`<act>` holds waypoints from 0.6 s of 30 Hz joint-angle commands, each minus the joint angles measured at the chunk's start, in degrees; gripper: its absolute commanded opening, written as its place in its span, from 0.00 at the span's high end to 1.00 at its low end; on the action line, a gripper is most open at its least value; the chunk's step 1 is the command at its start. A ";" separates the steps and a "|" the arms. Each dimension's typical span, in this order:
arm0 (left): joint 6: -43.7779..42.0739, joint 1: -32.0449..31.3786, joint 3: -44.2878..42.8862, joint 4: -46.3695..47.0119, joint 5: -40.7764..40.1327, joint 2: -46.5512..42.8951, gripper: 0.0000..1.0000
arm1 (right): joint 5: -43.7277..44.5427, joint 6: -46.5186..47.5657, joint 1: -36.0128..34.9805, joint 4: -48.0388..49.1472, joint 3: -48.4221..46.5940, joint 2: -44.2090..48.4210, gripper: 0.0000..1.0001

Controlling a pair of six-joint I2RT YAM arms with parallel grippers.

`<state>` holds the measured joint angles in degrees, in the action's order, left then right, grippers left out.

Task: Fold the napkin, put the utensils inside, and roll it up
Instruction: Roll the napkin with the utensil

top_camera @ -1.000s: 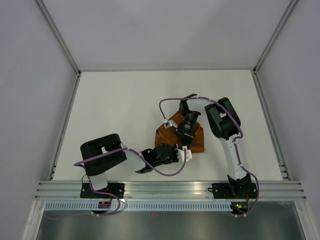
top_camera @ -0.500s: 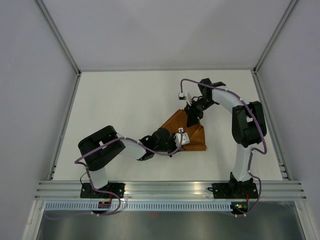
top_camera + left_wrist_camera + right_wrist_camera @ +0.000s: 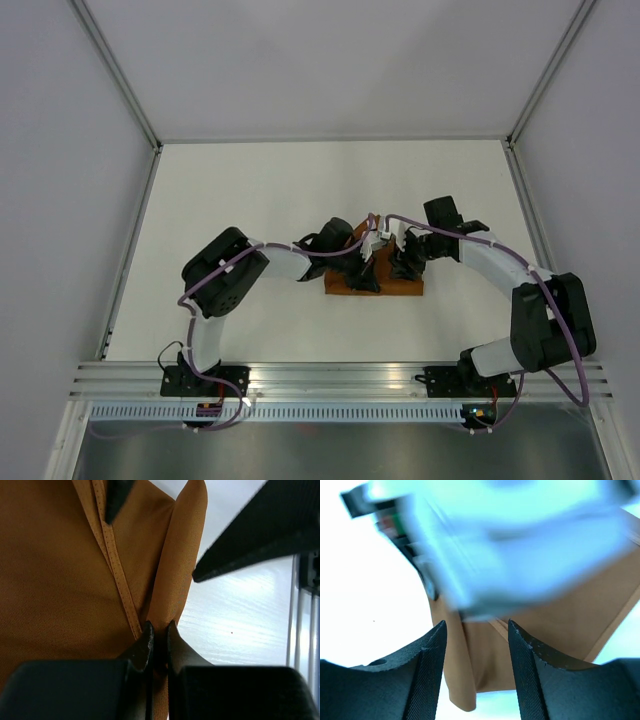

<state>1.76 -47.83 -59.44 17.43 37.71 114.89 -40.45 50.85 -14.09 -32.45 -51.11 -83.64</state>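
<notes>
white and smooth, one tabletop (image 3: pixel 250 200) fills the floor of a booth with plain pale grey walls (image 3: pixel 60 200). on it lies one napkin (image 3: pixel 398 287), a rust-orange piece of thin, finely woven cloth, gathered into a broad, rough triangle with a straight near edge. it sits directly under both hands. a narrow stitched hem (image 3: pixel 117 575) with a dotted seam runs across the cloth ahead of the left hand. there are two grippers, both black with hard, ribbed fingers. the left gripper (image 3: pixel 157 632) is pinched tight on the napkin, its two fingertips pressed together with a raised fold of the cloth caught between them. from that hand the cloth spreads ahead and to the left, with bare table to the right. two dark angular shapes (image 3: pixel 260 535) hang just beyond its fingertips; i cannot tell what they are. the right gripper (image 3: pixel 476 622) stands just beside the left one, over the napkin's right half. its two fingers are spread well apart and grip nothing, with the cloth lying below and beyond the gap. one pale, smeared block (image 3: pixel 510 545) crosses ahead of that hand, too blurred to name. two white-and-black arms reach in from one ridged metal rail (image 3: pixel 340 378) at the near edge.
</notes>
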 commanded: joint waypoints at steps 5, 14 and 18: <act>6.93 1.34 -2.69 -20.68 3.85 6.31 0.98 | 4.58 6.19 -4.28 10.91 10.32 7.17 0.41; 11.07 1.34 -8.76 -28.24 2.89 10.08 0.98 | 9.94 4.61 -10.96 18.47 18.85 12.53 0.40; 11.77 1.34 -10.34 -30.35 2.28 10.97 0.98 | 11.18 3.82 -13.42 18.21 18.86 13.06 0.40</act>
<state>11.53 -45.98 -71.22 -0.05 45.82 120.64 -30.74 55.07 -26.20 -17.72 -32.18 -72.03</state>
